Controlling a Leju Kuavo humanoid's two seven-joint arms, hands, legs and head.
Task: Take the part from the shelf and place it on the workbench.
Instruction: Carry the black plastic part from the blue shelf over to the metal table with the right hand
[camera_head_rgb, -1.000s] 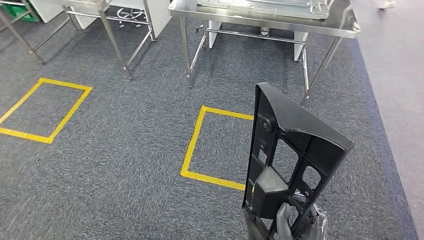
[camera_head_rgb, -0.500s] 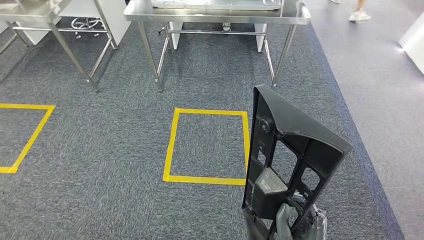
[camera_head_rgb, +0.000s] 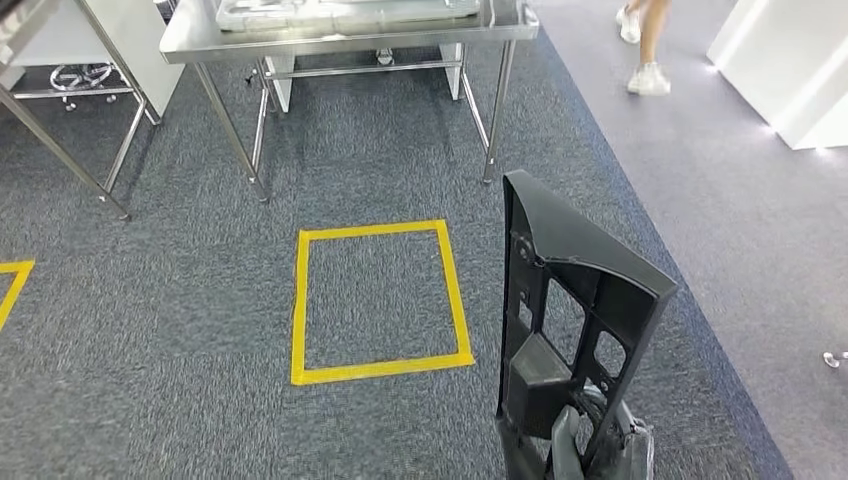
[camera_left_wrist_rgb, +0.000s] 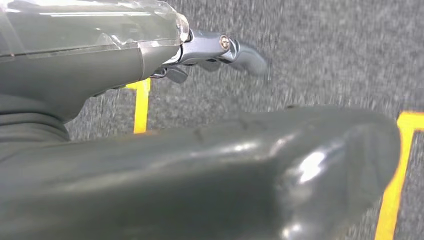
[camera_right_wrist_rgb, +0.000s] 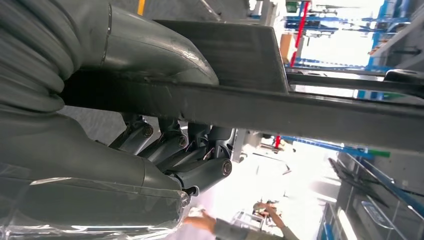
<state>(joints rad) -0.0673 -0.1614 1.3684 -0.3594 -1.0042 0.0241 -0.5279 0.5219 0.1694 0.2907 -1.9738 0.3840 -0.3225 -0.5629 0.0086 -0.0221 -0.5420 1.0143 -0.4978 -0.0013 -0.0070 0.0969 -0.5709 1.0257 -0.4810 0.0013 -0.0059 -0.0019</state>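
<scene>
Whole head view has swung since 1 s ago: camera moved, so the steel workbench now sits upper left-centre instead of upper right, and the yellow tape square on the carpet has slid left w/ it. Black plastic part keeps its spot at lower right of the view, upright, wide end up, w/ cut-out windows thru its face.

Right hand grips the part at its lower end; grey thumb shows thru a cut-out. Right wrist view: thumb pressed on one side of the part's flat bar, dark fingers curled on the other side, clamped on it.

Left hand hangs over the carpet, nothing in it; thick thumb across the near view, fingers extended beyond the cover. Apart or together: can't tell.

Workbench stands beyond the far edge of the tape square, a flat grey tray-like item on top. Second steel table at left. Part of another tape mark at left edge. A person's legs and white shoes on the smooth grey floor at upper right.
</scene>
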